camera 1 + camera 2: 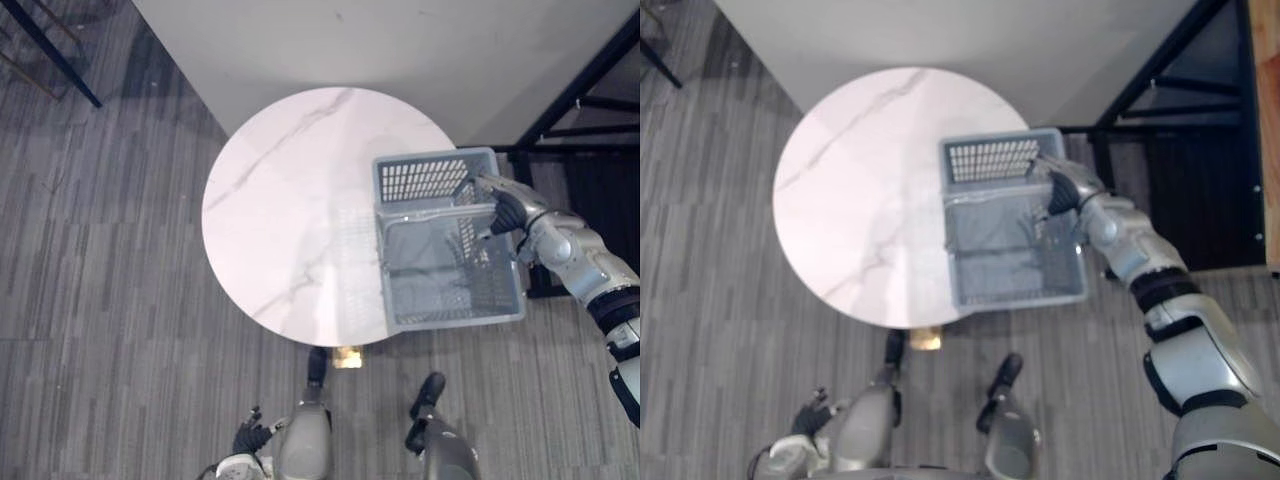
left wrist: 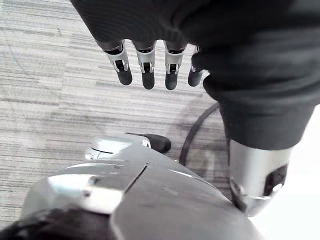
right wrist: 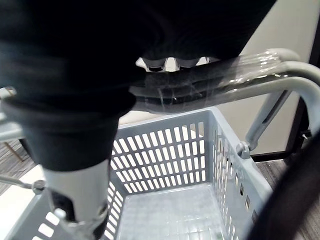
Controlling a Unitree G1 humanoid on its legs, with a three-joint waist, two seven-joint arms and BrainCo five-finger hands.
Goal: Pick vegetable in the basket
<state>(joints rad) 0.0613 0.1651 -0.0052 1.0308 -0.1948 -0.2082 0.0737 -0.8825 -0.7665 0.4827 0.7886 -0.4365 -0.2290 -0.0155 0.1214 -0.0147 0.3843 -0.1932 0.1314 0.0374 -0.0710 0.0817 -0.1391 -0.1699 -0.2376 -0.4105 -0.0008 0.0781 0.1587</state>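
Left hand [image 2: 146, 70] hangs low over the carpet [image 2: 45, 100], fingers straight and loose, holding nothing. Round white table [image 1: 270, 200] at centre. Grey basket [image 1: 425, 180] at the table's right edge, overhanging it. Right hand [image 1: 505, 212] is open at the basket's handle [image 3: 235, 75].

Round white marble table [image 1: 280, 200] on grey striped carpet [image 1: 100, 300]; black frame [image 1: 590, 90] beside.

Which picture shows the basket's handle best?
The right wrist view: the handle runs close across it, with the right hand open at it. Both eye views show the handle from above, as a thin bar across the basket on the table. The left wrist view faces the floor.
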